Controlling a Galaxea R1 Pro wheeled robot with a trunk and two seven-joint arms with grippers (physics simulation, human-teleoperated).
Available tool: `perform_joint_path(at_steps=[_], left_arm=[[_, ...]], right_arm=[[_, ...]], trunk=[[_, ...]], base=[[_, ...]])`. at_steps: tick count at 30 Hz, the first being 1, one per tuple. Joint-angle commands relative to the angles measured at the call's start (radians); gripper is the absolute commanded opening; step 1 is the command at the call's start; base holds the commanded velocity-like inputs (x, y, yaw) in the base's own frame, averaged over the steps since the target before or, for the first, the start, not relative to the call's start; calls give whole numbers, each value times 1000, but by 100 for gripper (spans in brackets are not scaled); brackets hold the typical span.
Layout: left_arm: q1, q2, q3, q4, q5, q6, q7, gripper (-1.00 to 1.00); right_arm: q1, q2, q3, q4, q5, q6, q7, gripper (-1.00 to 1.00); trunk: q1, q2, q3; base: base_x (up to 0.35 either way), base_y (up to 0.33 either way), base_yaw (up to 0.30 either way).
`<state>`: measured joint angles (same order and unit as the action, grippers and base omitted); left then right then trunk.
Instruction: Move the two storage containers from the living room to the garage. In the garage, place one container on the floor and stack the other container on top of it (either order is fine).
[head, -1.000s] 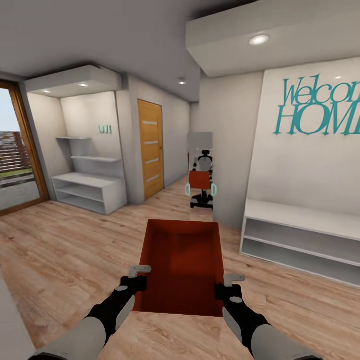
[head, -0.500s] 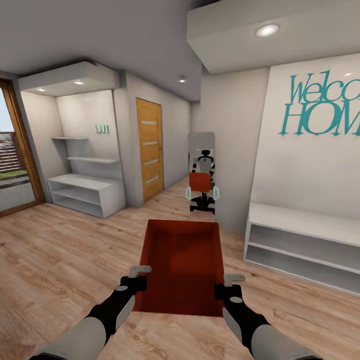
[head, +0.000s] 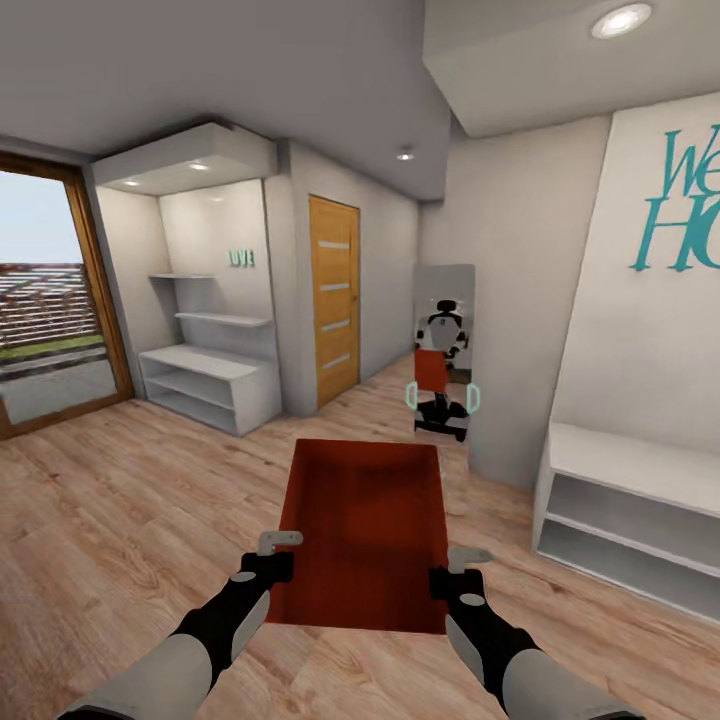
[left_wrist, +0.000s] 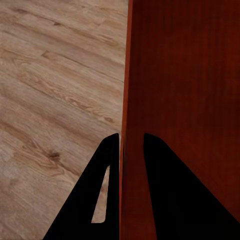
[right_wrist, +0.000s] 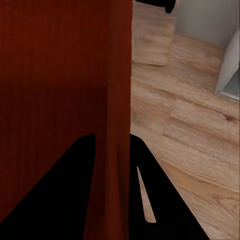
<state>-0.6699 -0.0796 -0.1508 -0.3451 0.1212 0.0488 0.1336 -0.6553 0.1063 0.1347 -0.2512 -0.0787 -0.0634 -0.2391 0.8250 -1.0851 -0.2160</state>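
In a hallway with light wood-plank flooring (head: 110, 520) and a tall mirror (head: 444, 350), both arms reach forward, the left gripper (head: 272, 553) and right gripper (head: 458, 566) with jaws clamped on opposite walls of the orange-red rectangular open-top storage container (head: 365, 525). The view has swung leftward, revealing more of the glass door (head: 50, 335); the container stays level between the jaws, above the floor.

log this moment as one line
phase: transit | left gripper: shut on orange-red open-top storage bin | right gripper: shut on bin | floor: light wood plank floor
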Motion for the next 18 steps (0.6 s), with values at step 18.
perform_joint_path(at_steps=[18], left_arm=[[0, 3, -6, -5, -9, -10, 31, -100]], right_arm=[[-1, 0, -12, 3, -23, -2, -3, -100]], trunk=[[1, -1, -1]], base=[[317, 0, 236]])
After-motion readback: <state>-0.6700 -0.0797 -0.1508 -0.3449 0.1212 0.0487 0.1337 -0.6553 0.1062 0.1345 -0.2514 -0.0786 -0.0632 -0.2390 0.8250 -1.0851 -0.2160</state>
